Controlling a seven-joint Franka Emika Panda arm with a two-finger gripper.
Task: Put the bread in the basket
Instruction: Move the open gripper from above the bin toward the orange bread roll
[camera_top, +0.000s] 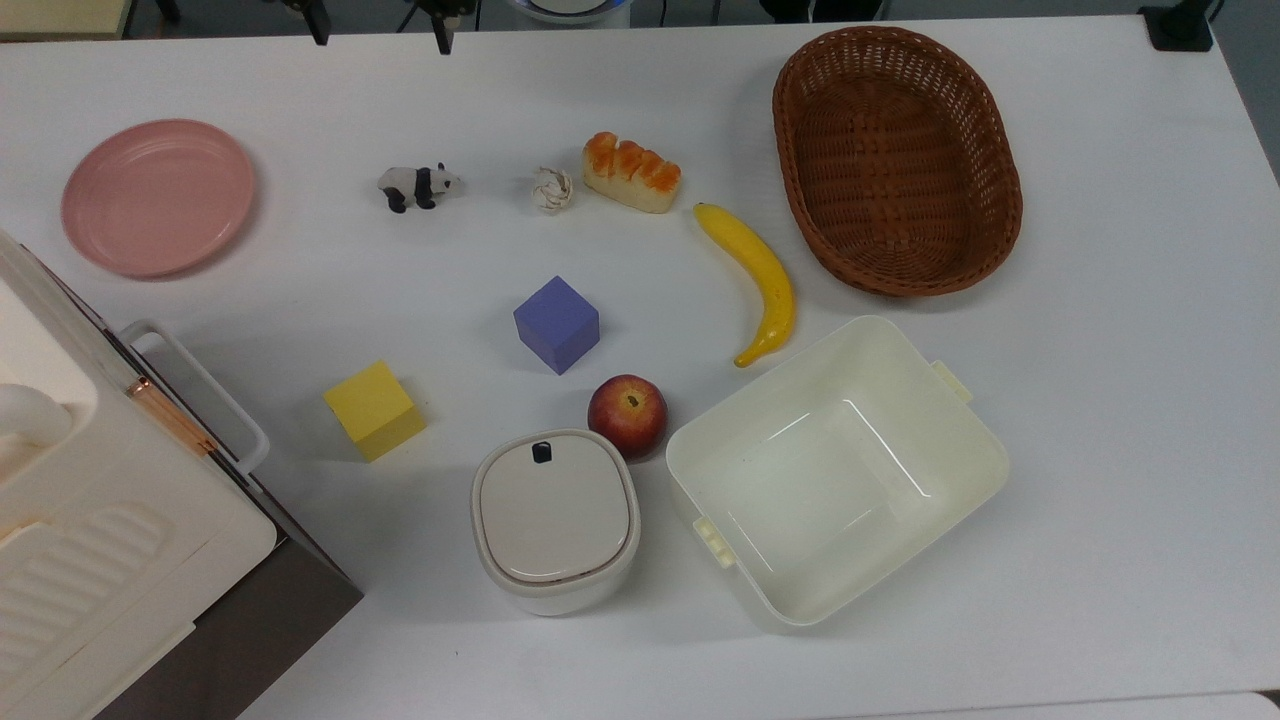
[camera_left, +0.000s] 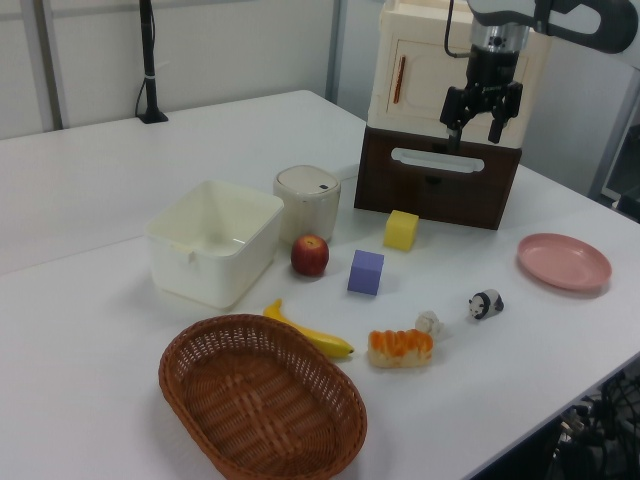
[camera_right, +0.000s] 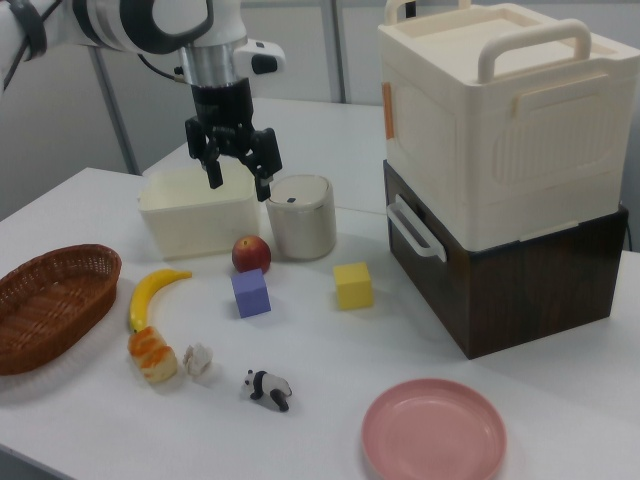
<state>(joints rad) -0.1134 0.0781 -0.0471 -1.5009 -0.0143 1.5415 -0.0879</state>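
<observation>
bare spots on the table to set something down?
Bare: the white table on the top view's right of the oval dark-brown wicker basket and cream plastic tub. Crowded: the middle, around the purple cube and red apple.

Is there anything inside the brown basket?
No. The basket is empty; its woven bottom shows all over in the top view. The bread is outside it, lying on the table near the banana.
</observation>
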